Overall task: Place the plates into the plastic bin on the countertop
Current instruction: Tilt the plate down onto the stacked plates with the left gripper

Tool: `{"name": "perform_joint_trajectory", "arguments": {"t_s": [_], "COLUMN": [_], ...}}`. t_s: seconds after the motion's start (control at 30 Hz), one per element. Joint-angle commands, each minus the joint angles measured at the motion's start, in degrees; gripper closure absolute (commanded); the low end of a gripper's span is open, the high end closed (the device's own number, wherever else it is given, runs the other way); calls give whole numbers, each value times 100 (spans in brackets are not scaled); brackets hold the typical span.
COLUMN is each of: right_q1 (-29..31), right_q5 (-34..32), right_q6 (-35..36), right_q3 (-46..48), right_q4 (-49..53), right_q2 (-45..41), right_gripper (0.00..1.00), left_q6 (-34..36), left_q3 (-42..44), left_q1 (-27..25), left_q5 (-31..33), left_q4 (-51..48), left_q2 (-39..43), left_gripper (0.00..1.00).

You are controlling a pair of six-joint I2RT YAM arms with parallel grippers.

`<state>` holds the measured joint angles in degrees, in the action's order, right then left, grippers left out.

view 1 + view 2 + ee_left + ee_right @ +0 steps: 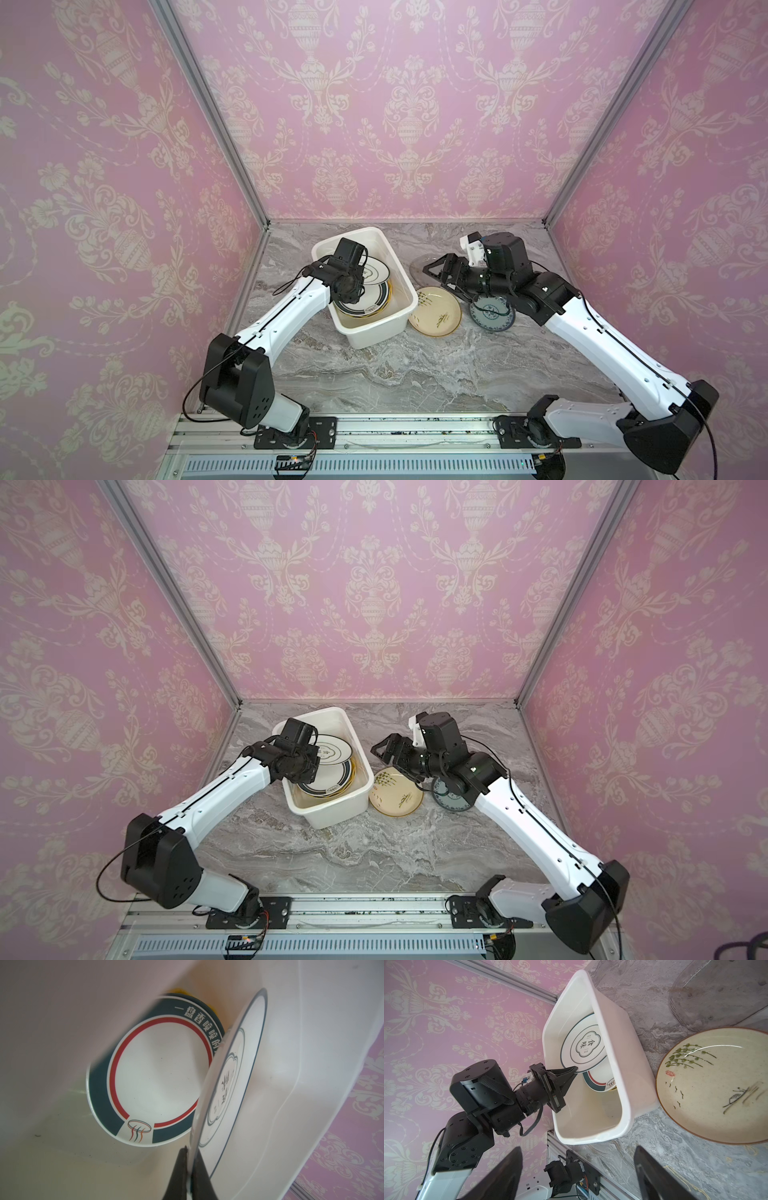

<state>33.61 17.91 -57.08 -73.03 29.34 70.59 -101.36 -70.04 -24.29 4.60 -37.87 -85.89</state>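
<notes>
Now | left claw [575, 1068] pinching white plate [583, 1047] | right claw [577, 1148] spread | blue plate [494, 320] half-hidden

Bin [623, 1059]: smooth white plastic with a soft sheen. White plate [234, 1076] and banded plate [158, 1072]: glazed ceramic, glossy and slick-looking. Cream plate [708, 1088]: speckled glaze, shiny, catching a streak of light. Glass plate [716, 991]: clear, greyish, see-through. Countertop [415, 374]: grey marble-look surface with pale veining, smooth with a low shine. Arms [286, 316]: smooth white plastic shells, with matt black joints. Rail [395, 426]: silvery grooved metal. Walls [415, 104]: matt pink patterned paper.
</notes>
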Motion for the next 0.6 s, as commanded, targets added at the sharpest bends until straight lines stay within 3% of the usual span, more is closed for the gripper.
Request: {"name": "perform_joint_trajectory", "arguments": {"t_s": [0.0, 0.2, 0.57], "right_q1": [49, 50, 49], "right_q5": [-118, -155, -149], "right_q6": [-58, -58, -74], "right_q3": [135, 244, 386], "right_q4": [-142, -148, -228], "right_q2": [-189, -315, -434], "right_gripper": [15, 15, 15], "left_q6": [-758, -1739, -2450], "left_q3": [-313, -283, -273], "left_q1": [-199, -530, -647], "left_q5": [444, 1083, 1221], "left_q4": [-381, -575, -681], "left_q2": [-118, -222, -670], "left_gripper": [100, 100, 100]}}
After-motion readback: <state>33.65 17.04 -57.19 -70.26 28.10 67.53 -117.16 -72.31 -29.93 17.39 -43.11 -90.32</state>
